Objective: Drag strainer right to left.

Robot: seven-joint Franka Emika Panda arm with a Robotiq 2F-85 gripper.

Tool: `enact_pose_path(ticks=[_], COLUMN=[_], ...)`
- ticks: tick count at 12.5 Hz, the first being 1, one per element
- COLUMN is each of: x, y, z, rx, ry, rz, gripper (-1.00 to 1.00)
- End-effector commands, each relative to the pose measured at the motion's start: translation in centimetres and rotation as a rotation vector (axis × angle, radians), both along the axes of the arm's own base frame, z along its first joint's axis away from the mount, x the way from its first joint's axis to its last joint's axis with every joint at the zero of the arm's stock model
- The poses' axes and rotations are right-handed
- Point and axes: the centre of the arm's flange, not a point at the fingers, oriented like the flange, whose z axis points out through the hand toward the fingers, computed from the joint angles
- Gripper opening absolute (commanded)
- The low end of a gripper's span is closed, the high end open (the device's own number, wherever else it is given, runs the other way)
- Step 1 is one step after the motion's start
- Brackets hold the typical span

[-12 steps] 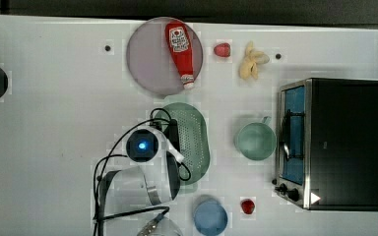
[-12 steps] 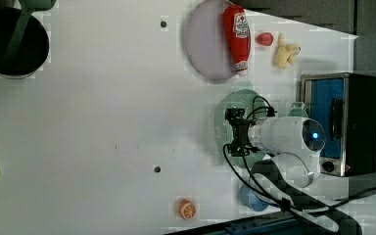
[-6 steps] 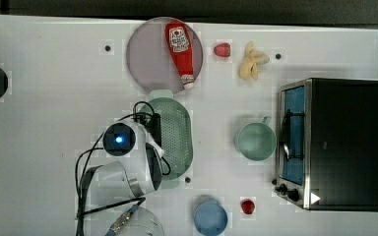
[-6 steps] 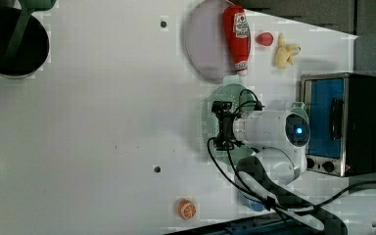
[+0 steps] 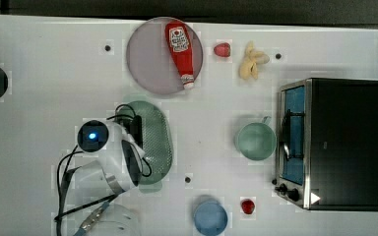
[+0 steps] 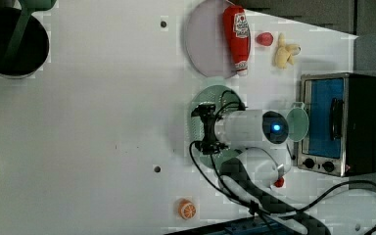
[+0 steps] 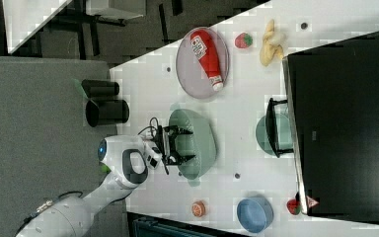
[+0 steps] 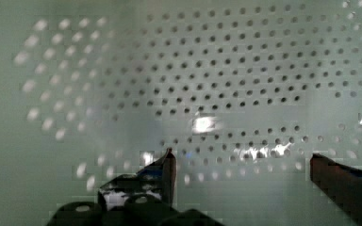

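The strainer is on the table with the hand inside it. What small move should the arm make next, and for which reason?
Probably keep pushing the strainer a little more toward the top view's left. The open hand sits inside the bowl, its fingers spread near the perforated bottom and gripping nothing, so sideways pressure on the wall is what drags it. The table is bare on that side.
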Motion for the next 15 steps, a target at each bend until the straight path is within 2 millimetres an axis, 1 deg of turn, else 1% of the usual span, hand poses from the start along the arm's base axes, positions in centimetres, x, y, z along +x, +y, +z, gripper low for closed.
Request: enact_pose_path(ticks=[1, 3, 4, 10, 12, 15], x=[1.0, 1.1, 1.3, 1.8, 1.7, 1.5], y=[2.9, 4.2, 5.0, 10.6, 12.5, 14.6], z=[1.8, 1.9, 2.0, 2.1, 2.2, 2.1], rx=[0.010, 0.009, 0.016, 0.074, 0.090, 0.098], ry=[-0.044, -0.038, -0.036, -0.021, -0.021, -0.022], rz=[-0.015, 0.001, -0.022, -0.072, -0.082, -0.065], gripper=[1.00, 1.00, 1.00, 1.00, 1.00, 1.00])
